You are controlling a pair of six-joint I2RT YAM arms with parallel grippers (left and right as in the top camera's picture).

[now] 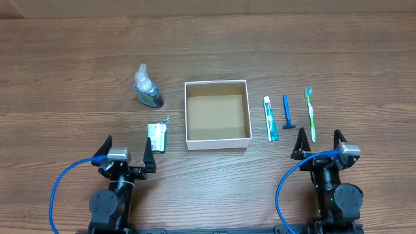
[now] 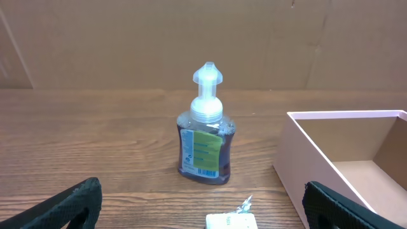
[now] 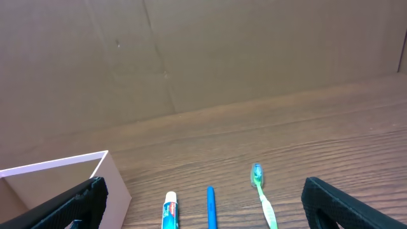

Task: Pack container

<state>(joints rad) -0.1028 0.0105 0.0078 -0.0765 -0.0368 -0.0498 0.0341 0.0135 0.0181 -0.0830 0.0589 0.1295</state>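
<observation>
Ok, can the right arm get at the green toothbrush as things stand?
Probably yes. The green toothbrush lies flat just ahead of the open right gripper, with nothing on top of it. The blue razor beside it lies apart, which leaves room for a grasp.

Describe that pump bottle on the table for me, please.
The pump bottle is clear plastic, squat and rounded, holding dark liquid, with a whitish pump head and a green label bearing a barcode. It stands upright on the wooden table, left of the container and apart from it. Only the table touches it.
</observation>
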